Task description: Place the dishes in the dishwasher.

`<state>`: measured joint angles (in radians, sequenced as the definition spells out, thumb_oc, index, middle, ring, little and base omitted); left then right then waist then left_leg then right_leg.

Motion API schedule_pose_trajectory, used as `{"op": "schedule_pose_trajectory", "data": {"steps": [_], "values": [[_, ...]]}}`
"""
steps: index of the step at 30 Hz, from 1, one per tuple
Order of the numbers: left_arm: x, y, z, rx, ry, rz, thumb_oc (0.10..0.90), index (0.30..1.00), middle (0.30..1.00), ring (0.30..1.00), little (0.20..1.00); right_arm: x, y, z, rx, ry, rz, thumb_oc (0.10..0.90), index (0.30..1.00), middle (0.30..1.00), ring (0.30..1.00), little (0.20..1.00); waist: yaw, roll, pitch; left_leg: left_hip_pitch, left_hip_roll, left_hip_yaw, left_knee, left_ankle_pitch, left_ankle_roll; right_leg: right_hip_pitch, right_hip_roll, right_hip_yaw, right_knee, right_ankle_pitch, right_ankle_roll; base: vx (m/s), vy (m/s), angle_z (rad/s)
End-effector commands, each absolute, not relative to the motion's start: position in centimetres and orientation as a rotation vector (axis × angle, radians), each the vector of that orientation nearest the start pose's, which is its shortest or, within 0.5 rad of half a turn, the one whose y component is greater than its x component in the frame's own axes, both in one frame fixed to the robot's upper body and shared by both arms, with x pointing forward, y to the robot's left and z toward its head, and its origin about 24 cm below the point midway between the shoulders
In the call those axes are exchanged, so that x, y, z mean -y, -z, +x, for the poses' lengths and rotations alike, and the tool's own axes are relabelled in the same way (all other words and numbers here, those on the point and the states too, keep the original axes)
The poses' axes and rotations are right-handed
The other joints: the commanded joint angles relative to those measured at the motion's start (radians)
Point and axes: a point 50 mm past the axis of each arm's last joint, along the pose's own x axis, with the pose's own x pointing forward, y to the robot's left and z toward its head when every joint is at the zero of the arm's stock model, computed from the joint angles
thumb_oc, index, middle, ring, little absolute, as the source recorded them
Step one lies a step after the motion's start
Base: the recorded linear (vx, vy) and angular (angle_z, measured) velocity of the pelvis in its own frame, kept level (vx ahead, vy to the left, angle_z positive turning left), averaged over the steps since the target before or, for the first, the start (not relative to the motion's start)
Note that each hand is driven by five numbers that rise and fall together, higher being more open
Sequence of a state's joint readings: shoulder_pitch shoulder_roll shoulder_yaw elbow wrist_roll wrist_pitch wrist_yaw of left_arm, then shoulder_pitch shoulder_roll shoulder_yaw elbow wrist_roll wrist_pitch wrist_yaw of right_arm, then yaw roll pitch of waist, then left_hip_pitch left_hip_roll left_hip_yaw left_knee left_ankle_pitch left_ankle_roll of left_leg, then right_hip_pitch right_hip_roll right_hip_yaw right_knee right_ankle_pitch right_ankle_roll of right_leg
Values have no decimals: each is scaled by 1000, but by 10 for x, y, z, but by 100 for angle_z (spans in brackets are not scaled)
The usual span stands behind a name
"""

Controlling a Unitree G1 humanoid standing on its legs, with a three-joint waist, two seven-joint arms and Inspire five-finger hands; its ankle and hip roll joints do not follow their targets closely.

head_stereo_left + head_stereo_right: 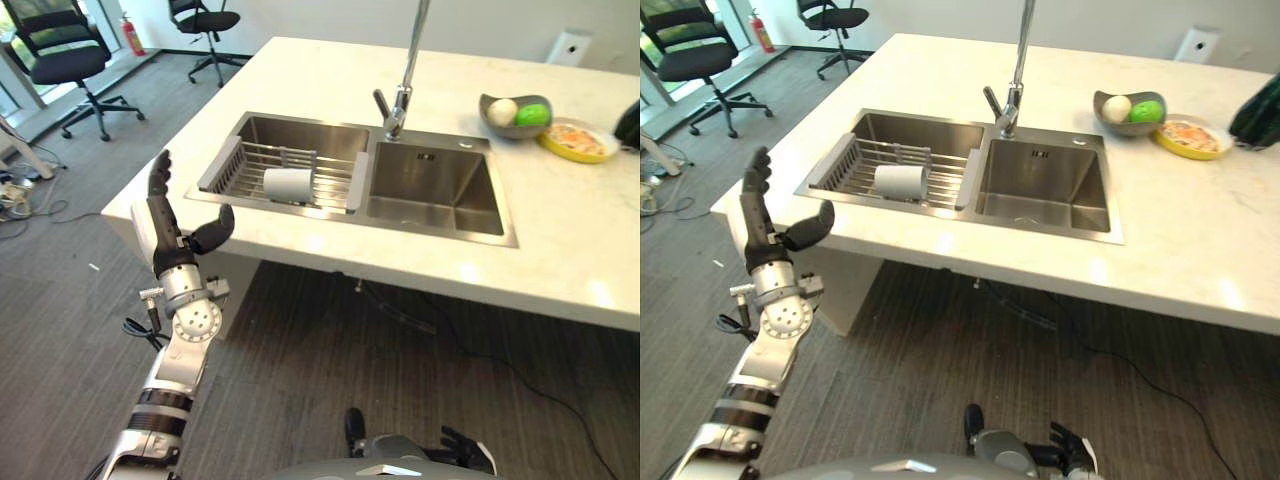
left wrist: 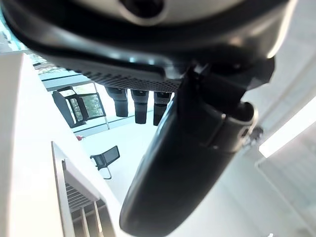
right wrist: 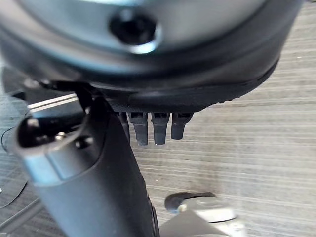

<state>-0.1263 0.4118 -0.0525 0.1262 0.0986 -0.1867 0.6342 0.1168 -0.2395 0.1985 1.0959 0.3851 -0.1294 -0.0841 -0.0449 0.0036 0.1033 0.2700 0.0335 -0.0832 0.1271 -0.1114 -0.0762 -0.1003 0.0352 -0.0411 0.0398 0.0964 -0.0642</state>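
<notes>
A white cup (image 1: 287, 184) lies on its side in a grey dish rack (image 1: 222, 165) set in the left basin of the steel sink (image 1: 440, 215). At the counter's back right stand a grey bowl (image 1: 513, 122) with a white and a green round thing in it, and a yellow plate (image 1: 578, 142) with food. My left hand (image 1: 160, 232) is raised beside the counter's near left corner, open, its fingers pointing up and its thumb spread. It holds nothing and is apart from the rack. Low over the floor hangs my right hand (image 1: 466, 450), open and empty.
A tall faucet (image 1: 404, 75) rises between the two basins. A dark object (image 1: 1255, 108) sits at the counter's right edge. Black office chairs (image 1: 62, 55) stand on the grey carpet at the back left. Under the counter overhang there is open floor.
</notes>
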Motion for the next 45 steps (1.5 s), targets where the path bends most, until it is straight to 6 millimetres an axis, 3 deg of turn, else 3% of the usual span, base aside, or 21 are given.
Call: {"op": "schedule_pose_trajectory", "data": {"steps": [1, 3, 5, 6, 7, 8, 9, 11, 12, 14, 17, 19, 22, 24, 25, 26, 30, 34, 39, 45], "values": [[-207, -183, 286, 750, -348, 188, 800, 900, 900, 900, 900, 223, 141, 128, -908, 147, -63, 800, 900, 900, 900, 900, 4, -48, 41, -270, -95, 91, 354, 167, -114, 198, -83, -20, -101, -56, 139, 161, -88, 22], [-202, -194, 286, 793, -313, 209, 800, 900, 900, 900, 900, 225, 138, 136, -889, 142, -76, 800, 900, 900, 900, 900, 15, -53, 51, -309, -76, 107, 389, 156, -102, 216, -87, -19, -118, -62, 137, 108, -20, 12], [-193, -210, 286, 859, -261, 238, 800, 900, 900, 900, 900, 230, 134, 145, -869, 167, -68, 800, 900, 900, 900, 900, 17, -51, 40, -325, 23, 153, 248, 133, -71, 228, -99, -40, -127, -89, 151, 176, 50, -6], [-193, -211, 286, 860, -260, 238, 800, 900, 900, 900, 900, 230, 134, 145, -868, 168, -67, 800, 900, 900, 900, 900, 20, -51, 42, -318, 23, 156, 242, 132, -71, 231, -100, -38, -127, -91, 151, 147, 113, 3], [-191, -220, 286, 901, -245, 234, 800, 900, 900, 900, 900, 233, 131, 151, -850, 174, -74, 800, 900, 900, 900, 900, 20, -46, 36, -295, 74, 168, 118, 111, -64, 232, -109, -38, -127, -105, 167, 244, 238, -16], [-183, -235, 286, 951, -151, 297, 800, 900, 900, 900, 900, 235, 128, 159, -834, 165, -90, 800, 900, 900, 900, 900, 18, -26, 20, -265, 146, 148, -95, 140, -66, 237, -116, -13, -127, -118, 188, 231, 238, -16], [-183, -235, 286, 951, -151, 297, 800, 900, 900, 900, 900, 235, 128, 159, -834, 165, -90, 800, 900, 900, 900, 900, 18, -26, 20, -265, 146, 148, -95, 140, -66, 237, -116, -13, -127, -118, 188, 248, 249, -36], [-182, -243, 288, 970, -107, 350, 800, 900, 900, 900, 900, 236, 131, 154, -869, 130, -134, 800, 900, 900, 900, 900, 29, -5, 15, -273, 180, 67, -200, 232, -90, 273, -122, 7, -127, -146, 195, 252, 222, -40], [-175, -243, 283, 954, 27, 307, 800, 900, 900, 900, 900, 242, 127, 159, -843, 156, -124, 800, 900, 900, 900, 900, 12, 14, -14, -244, 173, 57, -214, 200, -96, 282, -132, 15, -127, -152, 205, 291, 278, -58], [-175, -250, 287, 941, 107, 364, 800, 900, 900, 900, 900, 247, 124, 163, -826, 197, -71, 800, 900, 900, 900, 900, 0, 9, -33, -239, 151, 56, -214, 181, -98, 272, -150, 16, -127, -129, 219, 195, 237, -71], [-177, -256, 284, 932, 177, 434, 800, 900, 900, 900, 900, 238, 126, 162, -832, 153, -54, 800, 900, 900, 900, 900, 8, -8, -42, -226, 125, 74, -214, 159, -85, 256, -178, 33, -127, -106, 236, 70, 156, -57], [-179, -250, 282, 856, 267, 476, 800, 900, 900, 900, 900, 215, 134, 156, -882, 24, -75, 800, 900, 900, 900, 900, 20, -24, -41, -223, 91, 128, -214, 129, -56, 217, -228, 56, -127, -62, 275, 31, 225, -34], [-182, -245, 280, 823, 286, 470, 800, 900, 900, 900, 900, 213, 135, 156, -889, 17, -73, 800, 900, 900, 900, 900, 31, -26, -39, -222, 88, 148, -214, 124, -51, 202, -236, 58, -126, -46, 284, -20, 94, -58], [-188, -240, 273, 788, 330, 362, 800, 900, 900, 900, 900, 203, 138, 154, -911, -35, -82, 800, 900, 900, 900, 900, 65, -25, -31, -209, 97, 203, -214, 117, -53, 169, -259, -46, -126, 7, 295, -48, 37, -64], [-189, -239, 272, 787, 330, 361, 800, 900, 900, 900, 900, 203, 139, 154, -912, -36, -83, 800, 900, 900, 900, 900, 64, -24, -31, -208, 98, 205, -214, 116, -53, 170, -259, -45, -127, 7, 295, -29, 29, -90], [-191, -231, 271, 733, 370, 276, 800, 900, 900, 900, 900, 199, 142, 147, -937, -61, -91, 800, 900, 900, 900, 900, 71, -26, -33, -197, 99, 223, -214, 111, -53, 169, -268, -87, -127, 24, 300, -4, 30, -89], [-179, -231, 261, 699, 503, 377, 800, 900, 900, 900, 900, 202, 150, 129, -1013, -49, -70, 800, 900, 900, 900, 900, 64, -28, -43, -180, 95, 206, -214, 102, -49, 201, -267, -80, -127, -20, 289, 20, 20, -15], [-175, -229, 260, 677, 527, 530, 800, 900, 900, 900, 900, 198, 154, 122, -1051, -75, -83, 800, 900, 900, 900, 900, 63, -27, -47, -161, 104, 204, -214, 101, -55, 220, -262, -85, -127, -48, 285, 3, -17, 4], [-174, -223, 263, 664, 504, 649, 800, 900, 900, 900, 900, 198, 154, 125, -1046, -77, -90, 800, 900, 900, 900, 900, 61, -26, -45, -157, 114, 203, -214, 106, -60, 229, -255, -88, -127, -65, 280, -5, -31, 0], [-175, -194, 288, 583, 393, 979, 800, 900, 900, 900, 900, 207, 145, 145, -983, -49, -115, 800, 900, 900, 900, 900, 40, -15, -36, -160, 125, 201, -214, 118, -70, 240, -243, -92, -127, -83, 271, -16, -39, 3]]}}
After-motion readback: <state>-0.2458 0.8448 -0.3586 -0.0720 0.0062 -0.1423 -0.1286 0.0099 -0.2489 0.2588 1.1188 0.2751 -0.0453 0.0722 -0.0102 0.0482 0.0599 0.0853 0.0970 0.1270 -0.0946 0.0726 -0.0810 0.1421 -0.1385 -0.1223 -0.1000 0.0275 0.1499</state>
